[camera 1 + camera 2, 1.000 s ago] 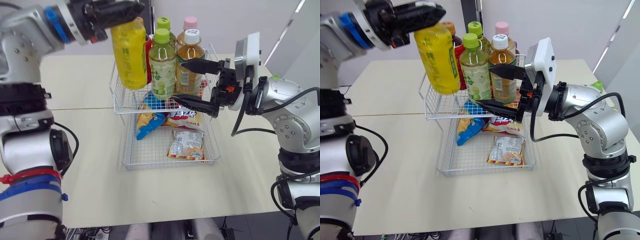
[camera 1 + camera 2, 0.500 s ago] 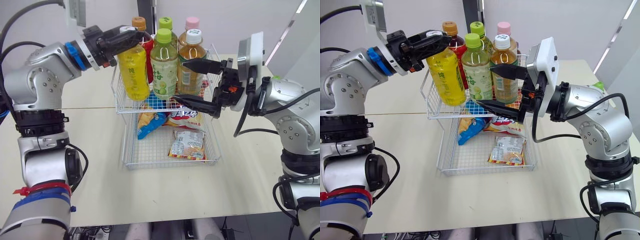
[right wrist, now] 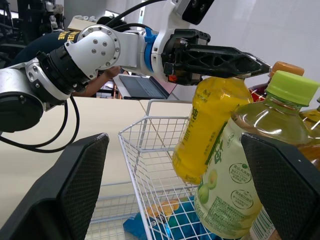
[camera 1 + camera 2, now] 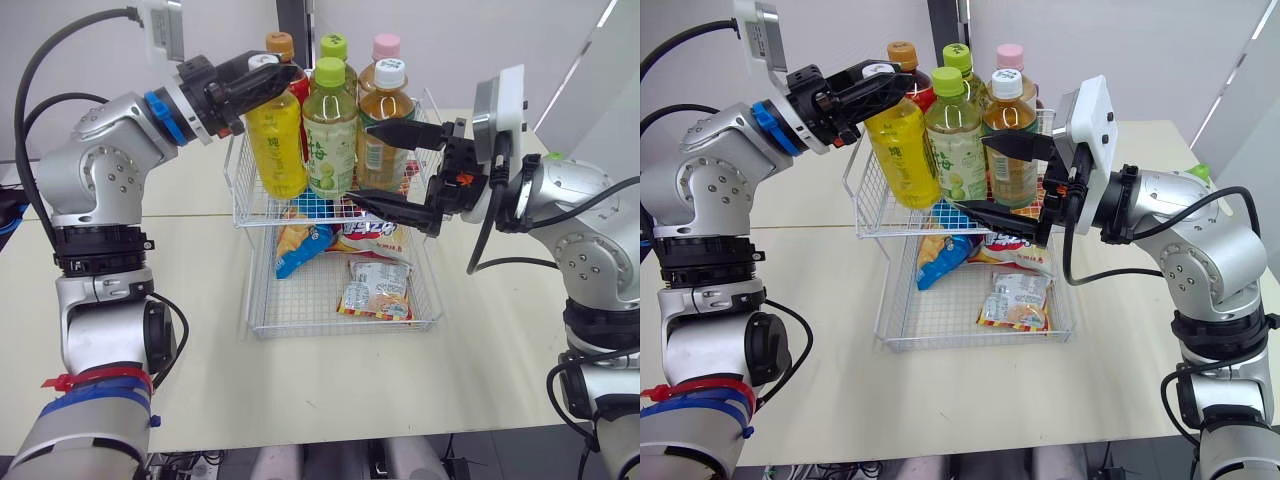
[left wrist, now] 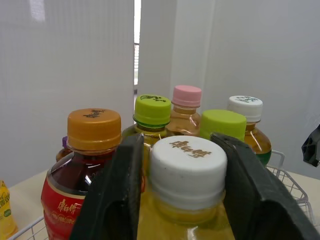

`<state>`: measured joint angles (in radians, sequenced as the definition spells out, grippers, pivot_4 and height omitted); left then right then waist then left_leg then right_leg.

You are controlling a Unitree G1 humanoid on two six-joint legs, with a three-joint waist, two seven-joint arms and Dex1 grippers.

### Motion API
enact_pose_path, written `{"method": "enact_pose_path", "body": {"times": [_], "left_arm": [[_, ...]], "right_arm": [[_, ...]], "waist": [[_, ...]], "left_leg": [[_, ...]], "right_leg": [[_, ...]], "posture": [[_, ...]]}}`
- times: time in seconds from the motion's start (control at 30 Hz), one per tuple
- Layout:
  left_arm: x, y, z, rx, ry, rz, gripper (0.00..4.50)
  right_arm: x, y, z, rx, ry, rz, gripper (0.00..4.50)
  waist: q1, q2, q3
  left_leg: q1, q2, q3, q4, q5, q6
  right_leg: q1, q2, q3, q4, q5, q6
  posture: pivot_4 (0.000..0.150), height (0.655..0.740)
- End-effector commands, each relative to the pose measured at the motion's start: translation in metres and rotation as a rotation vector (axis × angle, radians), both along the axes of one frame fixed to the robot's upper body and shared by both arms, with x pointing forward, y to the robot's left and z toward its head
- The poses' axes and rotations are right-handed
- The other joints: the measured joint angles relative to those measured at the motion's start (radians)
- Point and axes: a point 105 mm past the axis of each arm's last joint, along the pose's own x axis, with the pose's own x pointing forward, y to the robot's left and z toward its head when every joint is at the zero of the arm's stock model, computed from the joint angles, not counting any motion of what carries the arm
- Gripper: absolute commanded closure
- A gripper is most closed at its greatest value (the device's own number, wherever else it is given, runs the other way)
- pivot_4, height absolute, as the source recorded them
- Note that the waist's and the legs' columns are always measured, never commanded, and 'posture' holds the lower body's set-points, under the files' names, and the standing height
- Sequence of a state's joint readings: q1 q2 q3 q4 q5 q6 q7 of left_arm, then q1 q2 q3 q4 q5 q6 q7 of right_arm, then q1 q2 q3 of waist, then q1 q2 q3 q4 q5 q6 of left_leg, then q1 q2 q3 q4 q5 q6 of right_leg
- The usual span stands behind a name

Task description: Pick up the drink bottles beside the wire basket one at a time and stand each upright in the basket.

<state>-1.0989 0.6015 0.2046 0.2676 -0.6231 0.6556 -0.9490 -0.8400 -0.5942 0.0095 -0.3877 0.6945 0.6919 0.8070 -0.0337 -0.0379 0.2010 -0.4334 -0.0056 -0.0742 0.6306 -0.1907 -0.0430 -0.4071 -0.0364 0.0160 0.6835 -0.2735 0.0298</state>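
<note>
Yellow bottle [image 4: 280,140] farther into basket [image 4: 244,188]

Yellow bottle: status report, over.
Left gripper shut on yellow bottle at the cap; right gripper open beside wire basket. Bottle tilted, lower end inside basket, not upright yet. Green-capped bottle close alongside.
</note>
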Motion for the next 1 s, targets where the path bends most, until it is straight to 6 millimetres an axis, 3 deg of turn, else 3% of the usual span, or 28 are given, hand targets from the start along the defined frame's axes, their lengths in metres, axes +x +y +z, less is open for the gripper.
{"method": "enact_pose_path", "body": {"times": [0.03,0.1,0.13,0.23,0.37,0.53,0.57,0.7,0.77,0.87,1.0], "left_arm": [[-0.016,0.003,0.023,-0.032,-0.085,-0.017,0.9],[-0.023,0.004,0.03,-0.042,-0.099,-0.027,0.19],[-0.026,0.005,0.033,-0.041,-0.107,-0.032,0.04],[-0.038,0.013,0.044,-0.045,-0.126,-0.029,0.04],[-0.051,0.037,0.065,-0.073,-0.161,0.053,0.04],[-0.057,0.083,0.075,-0.051,-0.194,0.263,0.04],[-0.058,0.091,0.075,-0.046,-0.197,0.299,0.04],[-0.065,0.124,0.072,-0.043,-0.194,0.436,0.04],[-0.066,0.142,0.062,-0.039,-0.173,0.502,0.04],[-0.064,0.167,0.037,-0.046,-0.118,0.588,0.04],[-0.059,0.184,-0.01,0.006,-0.03,0.661,0.04]], "right_arm": [[-0.008,-0.005,0.012,0.025,-0.05,0.005,0.0],[-0.008,-0.005,0.012,0.025,-0.05,0.008,0.0],[-0.008,-0.005,0.012,0.025,-0.05,0.009,0.0],[-0.008,-0.005,0.011,0.024,-0.05,0.012,0.0],[-0.008,-0.003,0.01,0.032,-0.021,0.04,0.0],[-0.002,-0.008,0.026,0.115,-0.018,0.012,0.0],[0.001,-0.018,0.032,0.111,-0.03,-0.015,0.0],[0.006,-0.095,0.072,0.097,-0.082,-0.186,0.0],[0.013,-0.114,0.078,0.094,-0.097,-0.258,0.0],[0.022,-0.138,0.08,0.108,-0.101,-0.34,0.0],[0.043,-0.171,0.056,0.057,-0.056,-0.466,0.0]], "waist": [[0.0,0.0,0.0],[-0.001,0.0,0.0],[-0.001,0.0,0.0],[-0.002,0.0,0.0],[-0.004,0.0,0.0],[-0.005,0.0,0.0],[-0.005,0.0,0.0],[0.015,0.002,0.001],[0.014,0.001,0.0],[0.003,0.002,0.0],[-0.005,0.002,0.0]], "left_leg": [[0.0,0.0,0.0,0.0,0.0,0.0],[0.0,0.0,0.0,0.0,0.0,0.0],[0.0,0.0,0.0,0.0,0.0,0.0],[0.0,0.0,0.0,0.0,0.0,0.0],[0.0,0.0,0.0,0.0,0.0,0.0],[0.001,0.0,0.0,0.0,0.0,0.0],[0.001,0.0,0.0,0.0,0.0,0.0],[0.001,-0.001,0.0,0.0,0.0,0.0],[0.001,-0.001,0.001,-0.001,-0.001,0.0],[0.003,0.0,0.003,-0.001,-0.001,0.001],[0.005,0.001,0.005,-0.001,0.0,0.0]], "right_leg": [[0.0,0.0,0.0,0.0,0.0,0.0],[0.0,0.0,0.0,0.0,0.0,0.0],[0.0,0.0,0.0,0.0,0.0,0.0],[0.0,0.0,0.0,0.0,0.0,0.0],[0.0,0.0,0.0,0.0,0.0,0.0],[0.0,0.0,0.0,0.0,0.0,0.0],[0.0,0.0,0.0,0.0,0.0,0.0],[0.001,-0.001,-0.001,-0.002,0.0,0.0],[0.002,-0.002,0.0,-0.004,0.0,0.0],[0.002,-0.001,0.001,-0.002,0.0,0.0],[0.002,0.0,0.002,-0.001,0.001,-0.003]], "posture": [[0.15,0.74],[0.15,0.74],[0.15,0.74],[0.15,0.74],[0.15,0.74],[0.15,0.74],[0.15,0.74],[0.15,0.74],[0.15,0.74],[0.15,0.74],[0.15,0.74]]}}
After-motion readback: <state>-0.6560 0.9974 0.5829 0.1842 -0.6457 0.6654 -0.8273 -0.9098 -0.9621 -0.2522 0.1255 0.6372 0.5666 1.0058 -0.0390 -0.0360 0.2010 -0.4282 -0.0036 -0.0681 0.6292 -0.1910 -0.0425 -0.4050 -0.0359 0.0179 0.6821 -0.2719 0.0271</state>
